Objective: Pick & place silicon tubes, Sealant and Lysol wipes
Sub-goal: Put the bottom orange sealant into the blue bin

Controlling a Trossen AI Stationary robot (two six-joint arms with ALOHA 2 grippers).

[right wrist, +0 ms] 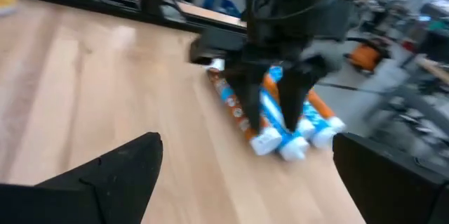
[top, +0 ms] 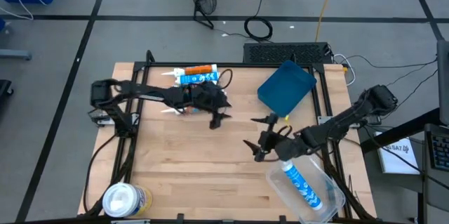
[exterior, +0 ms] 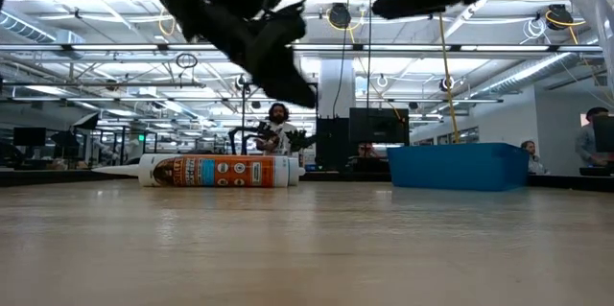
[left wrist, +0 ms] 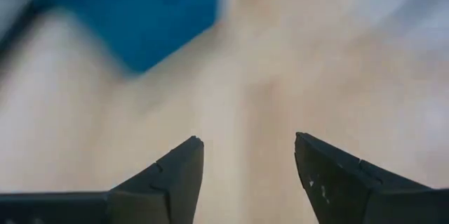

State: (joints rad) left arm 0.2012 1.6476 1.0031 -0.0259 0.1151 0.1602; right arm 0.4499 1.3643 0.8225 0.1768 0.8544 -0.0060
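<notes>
While the left gripper [top: 218, 120] hangs over the bare wooden table [top: 189, 168], its two dark fingers [left wrist: 175, 175] stand a little apart with nothing between them. Just behind it lie orange and blue-white caulk tubes [top: 196, 74]. Farther out, the right gripper [top: 261, 140] is spread wide and empty, just beside a clear plastic tub [top: 309, 189] holding a blue-white tube [top: 302, 184], with a blue bin [top: 286, 87] behind. Well apart, at the table's near corner on the left gripper's side, sits the stout yellow Lysol wipes canister [top: 126, 200].
</notes>
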